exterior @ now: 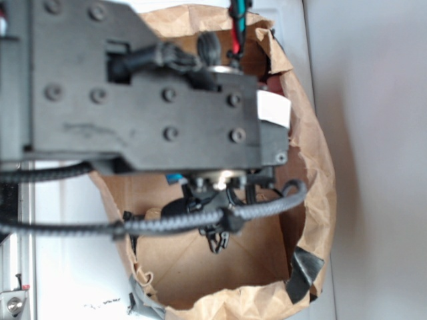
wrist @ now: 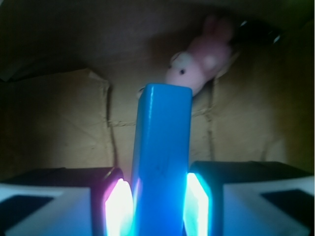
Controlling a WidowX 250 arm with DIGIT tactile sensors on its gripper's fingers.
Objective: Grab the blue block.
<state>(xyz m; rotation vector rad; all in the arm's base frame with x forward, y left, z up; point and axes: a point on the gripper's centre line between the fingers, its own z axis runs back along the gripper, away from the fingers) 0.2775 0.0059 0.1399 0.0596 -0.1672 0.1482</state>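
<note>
Since the wrist view puts the blue block (wrist: 160, 162) right between the two glowing pads (wrist: 119, 206), looks pretty much grabbed already. Gripper (wrist: 157, 209) closed on the near end of the bar, pads pressed against its two long sides (no visible gap either side). Long axis running straight away from the jaws, far end pointing toward the pink bunny (wrist: 199, 61) lying farther back on the bag floor. Seen from outside, just the arm reaching down into the brown paper bag (exterior: 313, 173), block mostly hidden.
</note>
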